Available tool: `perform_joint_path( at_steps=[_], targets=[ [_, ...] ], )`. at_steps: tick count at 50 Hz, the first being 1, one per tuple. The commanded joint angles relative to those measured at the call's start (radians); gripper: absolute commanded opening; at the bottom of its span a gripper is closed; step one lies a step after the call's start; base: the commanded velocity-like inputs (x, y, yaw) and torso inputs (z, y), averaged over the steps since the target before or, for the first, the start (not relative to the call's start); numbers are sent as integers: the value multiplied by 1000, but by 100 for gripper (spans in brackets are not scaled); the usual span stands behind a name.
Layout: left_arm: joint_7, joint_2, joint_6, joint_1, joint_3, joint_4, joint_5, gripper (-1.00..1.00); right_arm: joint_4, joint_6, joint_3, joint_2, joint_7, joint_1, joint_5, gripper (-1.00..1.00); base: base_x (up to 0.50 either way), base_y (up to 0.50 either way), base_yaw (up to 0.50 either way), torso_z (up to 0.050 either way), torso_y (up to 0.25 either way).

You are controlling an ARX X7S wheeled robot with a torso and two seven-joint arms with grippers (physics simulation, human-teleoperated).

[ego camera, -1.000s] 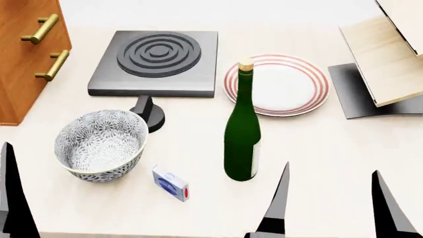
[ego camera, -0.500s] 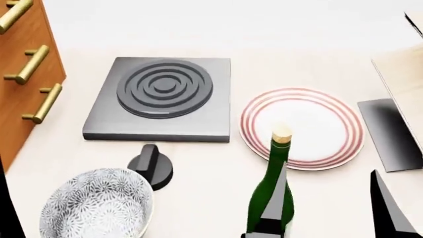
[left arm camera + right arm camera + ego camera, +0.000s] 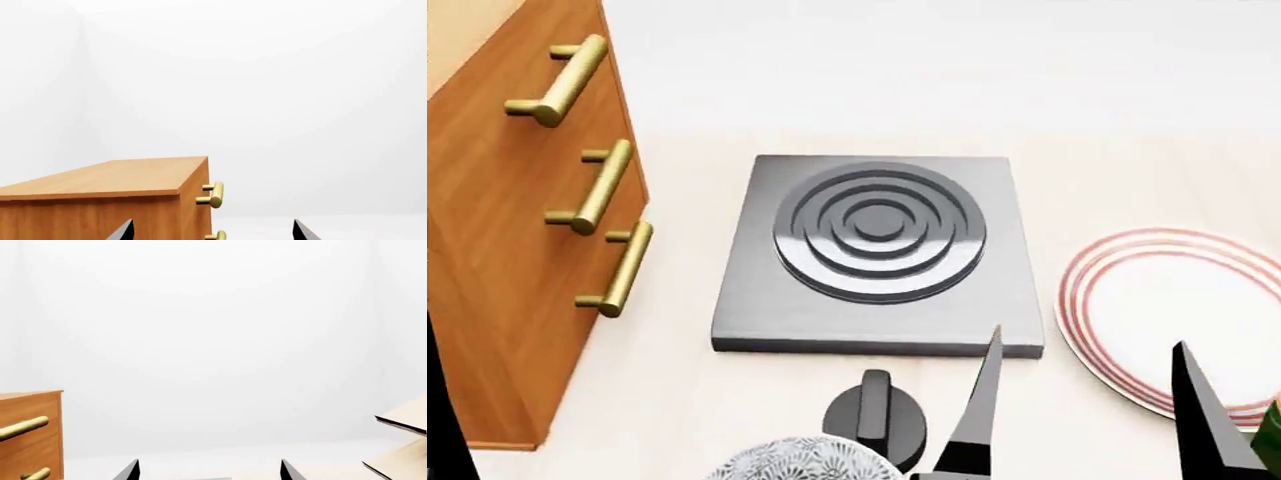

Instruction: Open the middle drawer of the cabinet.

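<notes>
Head view: the cabinet (image 3: 507,230) stands at the left edge of the pale table (image 3: 1121,130), its front face turned toward the middle of the scene. Three brass bar handles run down that face. The drawer (image 3: 554,215), the middle one of the three, sits flush with the other two, shut; its handle (image 3: 598,187) is bare, nothing touching it.

Just right of the cabinet, a grey hotplate (image 3: 878,255) with raised concentric rings lies flat on the table. A black knob (image 3: 876,410) stands near its front edge. Farther right, a white plate with red rim rings (image 3: 1154,320), cut off by the frame. A sliver of patterned bowl (image 3: 801,462) shows at the bottom edge.

Right gripper (image 3: 1088,420): two dark fingers rise from the bottom of the frame, spread well apart, nothing between them, over the table in front of the hotplate and plate. Well apart from the cabinet.

Left gripper (image 3: 212,231): in the left wrist view only the two fingertips show, spread wide, empty. The cabinet's top and upper handle lie ahead of it, not touched.

Right wrist view: cabinet corner at one side, pale wooden slats (image 3: 403,440) at the other.
</notes>
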Motion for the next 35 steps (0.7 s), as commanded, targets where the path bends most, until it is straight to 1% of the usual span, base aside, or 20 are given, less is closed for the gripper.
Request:
perform_joint_path(
  at_steps=[1,17,18,20,21,23,24,27,28,29,33,34,35],
  targets=[
    [-7,-2,0,-10,16,0,-1,100,6,-23,23,3,12,-9,44,100,410,0,0,0,0],
    [-10,-4,-3,-21,38,-2,5,100,9,-37,13,22,33,-11,61,100,496,0,0,0,1],
    [21,146,-153,-171,167,-126,-145,100,10,-49,56,21,20,-27,114,100,0,0,0,0,0],
    [321,446,-453,-173,-133,-161,155,100,-1,-28,64,26,30,-16,128,100,0,0,0,0,0],
    [471,596,-603,-228,-132,-119,305,100,-2,-25,63,29,32,-14,130,100,0,0,0,0,0],
    [771,896,-879,-244,-112,-112,605,100,6,-62,59,31,19,-29,127,100,150,0,0,0,0],
    [921,995,-890,-250,-108,-111,755,100,6,-57,61,32,22,-26,133,100,500,0,0,0,0],
    [1371,987,-914,-271,-90,-109,1205,100,-14,-24,70,40,43,-8,153,100,500,0,0,0,0],
    [1463,981,-913,-281,-84,-118,1355,100,8,-59,61,36,36,-26,135,100,16,0,0,0,0],
    [1461,975,-913,-287,-78,-125,1505,100,9,-63,60,37,37,-28,134,100,0,0,0,0,0],
    [1446,926,-884,-311,-34,-192,1527,100,12,-63,58,42,43,-27,137,100,0,0,0,0,0],
    [1439,914,-871,-318,-27,-213,1528,100,-13,-16,70,50,60,-3,164,100,0,0,0,0,0],
    [1438,909,-866,-323,-25,-229,1524,100,9,-56,64,46,49,-23,148,100,0,0,0,0,0]
  ],
)
